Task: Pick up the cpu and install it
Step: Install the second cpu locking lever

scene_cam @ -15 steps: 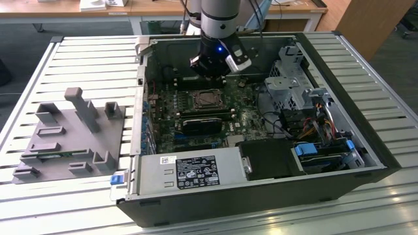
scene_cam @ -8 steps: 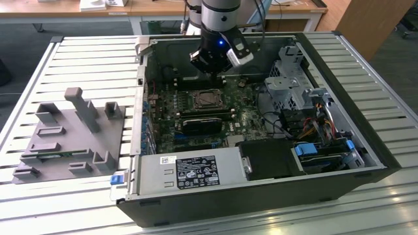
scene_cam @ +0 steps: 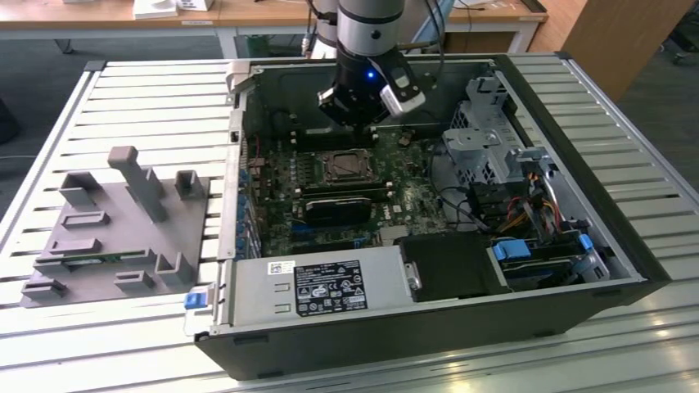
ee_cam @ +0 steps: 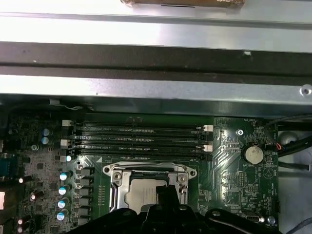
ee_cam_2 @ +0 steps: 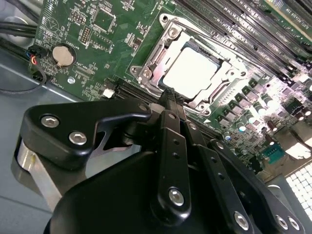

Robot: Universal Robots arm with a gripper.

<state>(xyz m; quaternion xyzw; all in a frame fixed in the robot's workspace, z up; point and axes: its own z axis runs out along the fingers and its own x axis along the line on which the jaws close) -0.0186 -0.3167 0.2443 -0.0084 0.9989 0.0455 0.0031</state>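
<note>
cpu (ee_cam_2: 195,73) sits in its socket (ee_cam_2: 187,66) on the motherboard (ee_cam_2: 92,39), square and silver inside the metal frame, in both wrist views. gripper (ee_cam_2: 171,97) hangs just above the socket's near edge in the second wrist view, fingers (ee_cam_2: 168,141) pressed together to a narrow tip, nothing pinched between them. judging by this, the chip appears already placed, and the work in hand looks like checking or finishing the seat: any touch should stay straight down, light and centred, so the chip stays flat in the frame and the pins beneath are not strained.

exterior view shows what the wrist cameras cannot: the whole open case (scene_cam: 611,246) lying on a slatted tabletop (scene_cam: 131,90), the arm (scene_cam: 366,49) reaching in over the board, a grey fixture (scene_cam: 120,221) on that view's left, and the power supply (scene_cam: 317,286) near the front. second wrist view gives the close look at the chip's fit and a coin cell (ee_cam_2: 63,55) nearby. first wrist view adds the memory slots (ee_cam: 139,139) beyond the socket and the case wall (ee_cam: 156,87).
</note>
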